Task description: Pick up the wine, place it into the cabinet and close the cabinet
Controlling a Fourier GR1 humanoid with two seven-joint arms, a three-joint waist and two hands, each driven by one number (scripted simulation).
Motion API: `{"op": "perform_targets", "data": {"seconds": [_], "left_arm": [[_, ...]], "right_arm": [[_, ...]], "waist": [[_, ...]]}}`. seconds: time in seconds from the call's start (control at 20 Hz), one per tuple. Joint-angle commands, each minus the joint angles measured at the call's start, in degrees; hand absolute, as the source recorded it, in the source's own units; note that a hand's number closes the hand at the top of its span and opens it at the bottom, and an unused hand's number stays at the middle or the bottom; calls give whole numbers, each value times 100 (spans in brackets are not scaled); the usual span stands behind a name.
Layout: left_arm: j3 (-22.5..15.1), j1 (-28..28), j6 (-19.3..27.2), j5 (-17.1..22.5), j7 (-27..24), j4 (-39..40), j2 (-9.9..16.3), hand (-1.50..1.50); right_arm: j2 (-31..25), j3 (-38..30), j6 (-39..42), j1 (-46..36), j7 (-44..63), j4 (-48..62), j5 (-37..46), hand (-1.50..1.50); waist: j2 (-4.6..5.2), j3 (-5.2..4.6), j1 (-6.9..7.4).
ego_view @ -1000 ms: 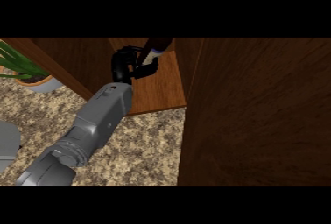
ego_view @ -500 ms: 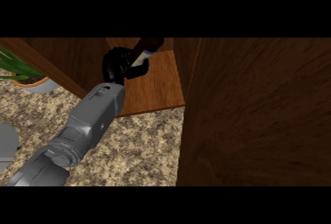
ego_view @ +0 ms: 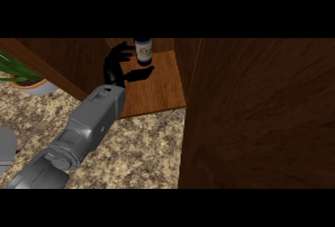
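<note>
The wine bottle [ego_view: 143,51], dark with a pale label, stands upright at the back of the cabinet's wooden shelf [ego_view: 160,91]. My left hand [ego_view: 119,66] is just left of the bottle, reaching in from the lower left. Its fingers are spread and straight, and the thumb points toward the bottle's base without curling round it. The bottle's top is cut off by the view's upper edge. My right hand does not show.
A large dark wooden cabinet door [ego_view: 262,115] stands open on the right. Another wooden panel [ego_view: 59,60] is at the left. A potted green plant [ego_view: 26,80] sits on the speckled counter [ego_view: 141,146]. A grey shape [ego_view: 4,150] shows at the left edge.
My left hand was curled round the bottle; its fingers have since opened and let go. The bottle stands on the shelf on its own.
</note>
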Motion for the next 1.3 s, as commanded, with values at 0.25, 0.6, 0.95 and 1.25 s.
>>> {"op": "perform_targets", "data": {"seconds": [0.25, 0.6, 0.95, 1.25], "left_arm": [[-23, 94, -365, -39, 162, 85, 454, -150], [-242, 186, -768, -267, -236, 47, 403, -150], [-57, -28, -2254, -85, -556, -554, 363, -150], [464, 95, -3335, 367, -1226, -980, 189, -150]], "right_arm": [[69, 96, -14, 94, 17, -205, -56, -150], [0, 124, -82, -144, 120, -115, 70, -150], [-11, 11, -142, -1, 117, -189, 53, -150], [-17, 56, -319, 0, 243, -161, 275, -150]], "waist": [[22, -25, 32], [-67, -37, 226], [-194, -25, 417], [-288, -21, 690]]}}
